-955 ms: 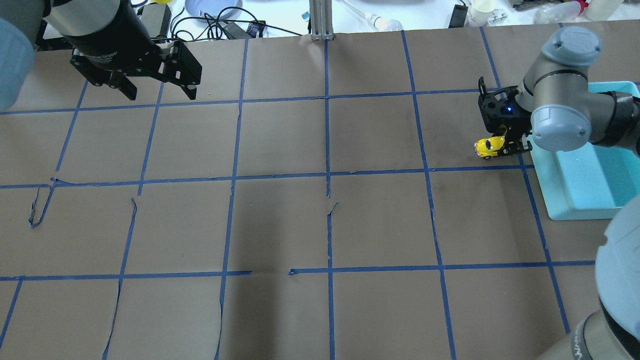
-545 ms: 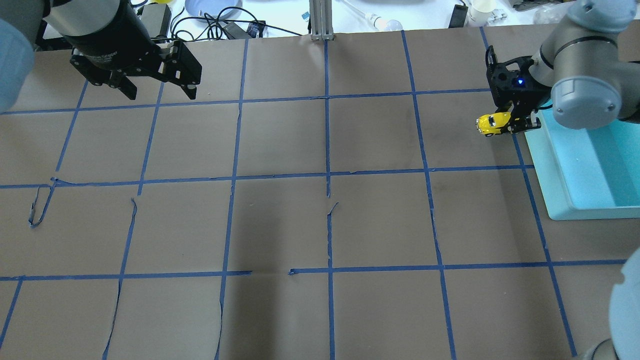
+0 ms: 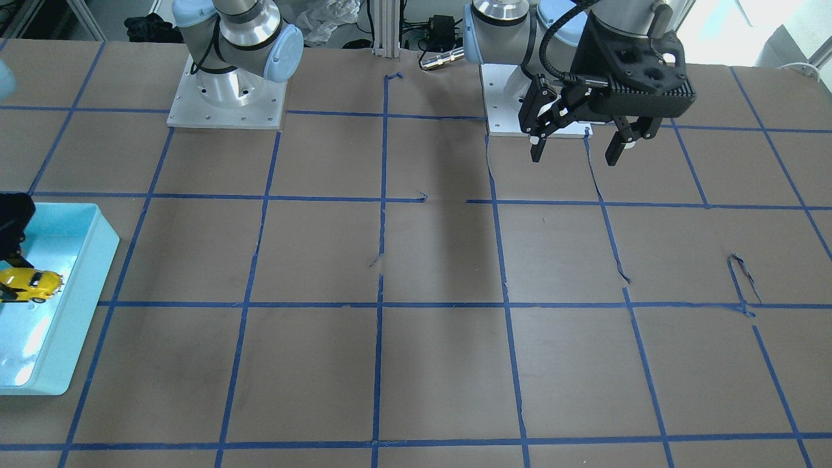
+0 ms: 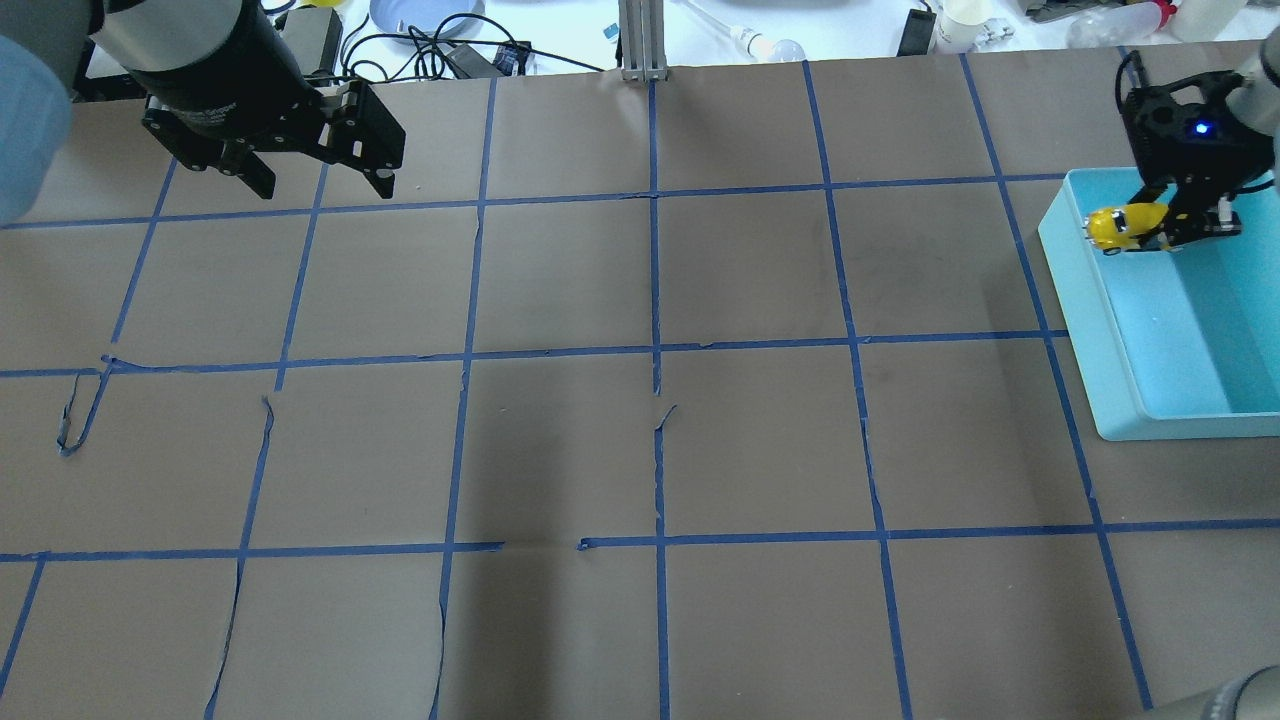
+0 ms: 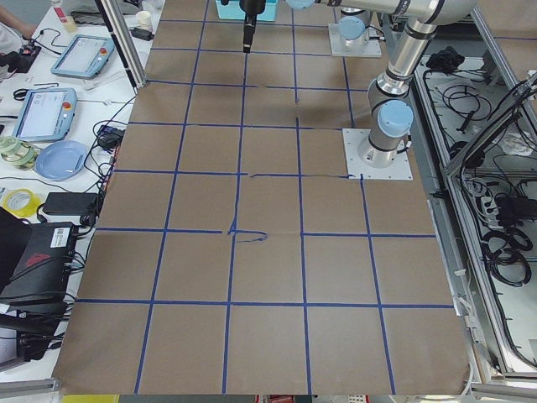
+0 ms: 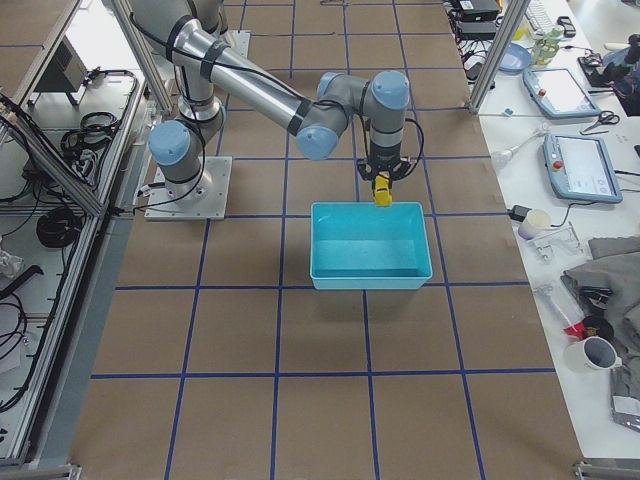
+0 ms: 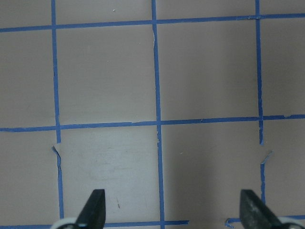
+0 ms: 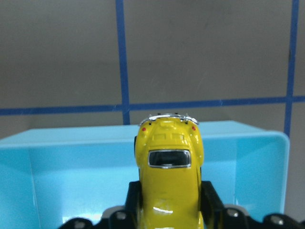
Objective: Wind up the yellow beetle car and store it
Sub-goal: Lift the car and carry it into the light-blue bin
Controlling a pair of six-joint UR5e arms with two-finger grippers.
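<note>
My right gripper (image 4: 1150, 232) is shut on the yellow beetle car (image 4: 1117, 228) and holds it in the air over the far end of the light-blue bin (image 4: 1090, 330). The car also shows in the front view (image 3: 29, 285), the right side view (image 6: 383, 189) and the right wrist view (image 8: 167, 171), where black fingers (image 8: 212, 202) clamp its sides above the bin (image 8: 71, 162). My left gripper (image 4: 320, 180) hangs open and empty above the far left of the table; it also shows in the front view (image 3: 577, 148) and the left wrist view (image 7: 171, 210).
The brown table covering carries a grid of blue tape lines (image 4: 655, 350), torn in places. Cables, a blue plate (image 4: 425, 15) and bottles lie beyond the far edge. A metal post (image 4: 642, 40) stands at the far middle edge.
My right gripper has carried the yellow car up off the table and to the right, from beside the bin to above the bin's far end. The left arm has not moved.
</note>
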